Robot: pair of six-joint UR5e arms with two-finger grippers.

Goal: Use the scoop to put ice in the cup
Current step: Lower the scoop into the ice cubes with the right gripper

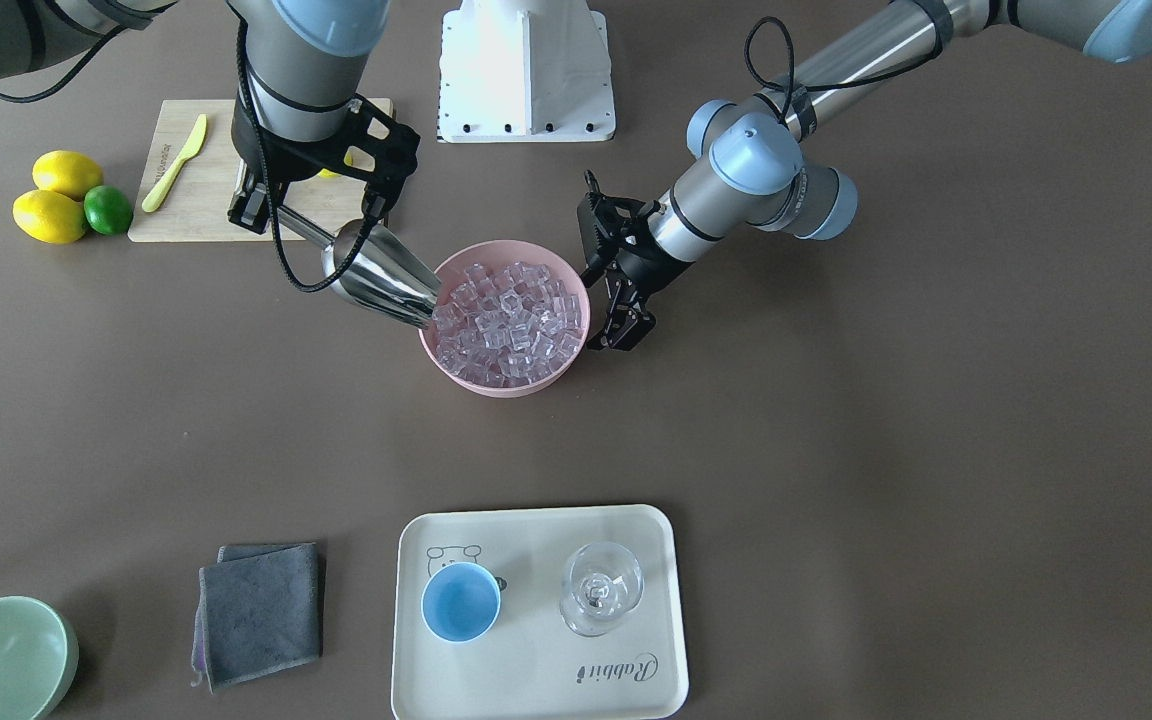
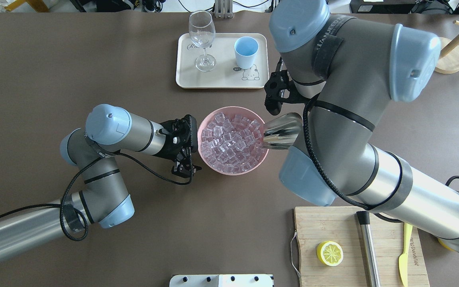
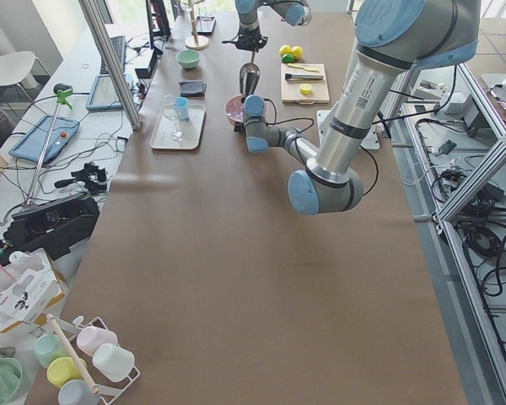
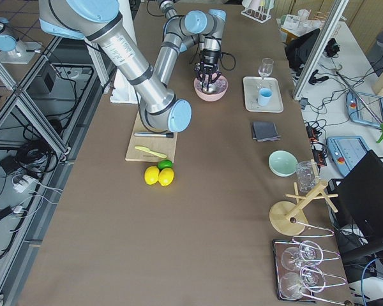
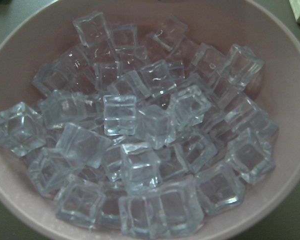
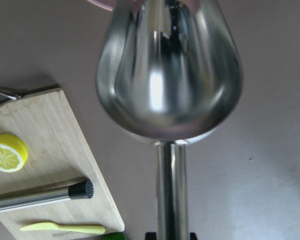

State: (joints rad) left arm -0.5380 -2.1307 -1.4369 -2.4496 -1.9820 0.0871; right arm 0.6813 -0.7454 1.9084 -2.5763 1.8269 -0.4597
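The ice [image 1: 508,320] fills a pink bowl [image 1: 506,388] at the table's middle and fills the left wrist view [image 5: 135,130]. My right gripper [image 1: 258,210] is shut on the handle of the steel scoop [image 1: 381,278]. The scoop tilts down with its mouth at the bowl's rim, above the ice. It also shows in the overhead view [image 2: 280,131] and the right wrist view [image 6: 170,75]. My left gripper [image 1: 620,335] points down just outside the bowl's opposite rim, fingers apart and empty. The light-blue cup [image 1: 460,601] stands empty on a cream tray [image 1: 536,530].
A stemmed glass [image 1: 601,588] stands on the tray beside the cup. A cutting board [image 2: 387,255] near my right arm holds a steel rod [image 2: 368,251], a lemon half [image 2: 329,253] and a yellow knife [image 2: 403,255]. A grey cloth [image 1: 261,612] and a green bowl [image 1: 1,655] lie beyond.
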